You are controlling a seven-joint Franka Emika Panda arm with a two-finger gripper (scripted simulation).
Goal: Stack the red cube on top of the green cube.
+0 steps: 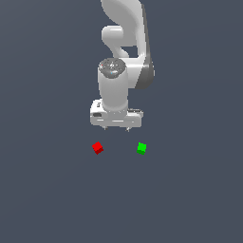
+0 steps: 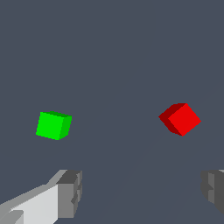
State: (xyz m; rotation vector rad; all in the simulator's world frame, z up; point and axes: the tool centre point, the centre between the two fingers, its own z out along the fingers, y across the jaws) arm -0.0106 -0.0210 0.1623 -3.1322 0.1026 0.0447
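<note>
The red cube (image 1: 97, 147) rests on the dark floor toward the exterior view's left, and the green cube (image 1: 141, 148) lies level with it toward the right. My gripper (image 1: 116, 129) hangs above the floor, behind and between the two cubes, touching neither. Its fingers are spread wide with nothing between them. The wrist view shows the red cube (image 2: 181, 119) and the green cube (image 2: 53, 125) both lying beyond the fingertips (image 2: 70, 192), with my gripper (image 2: 140, 192) open.
A flat dark grey floor (image 1: 190, 199) runs through the whole scene. The white arm (image 1: 124, 52) rises behind the cubes.
</note>
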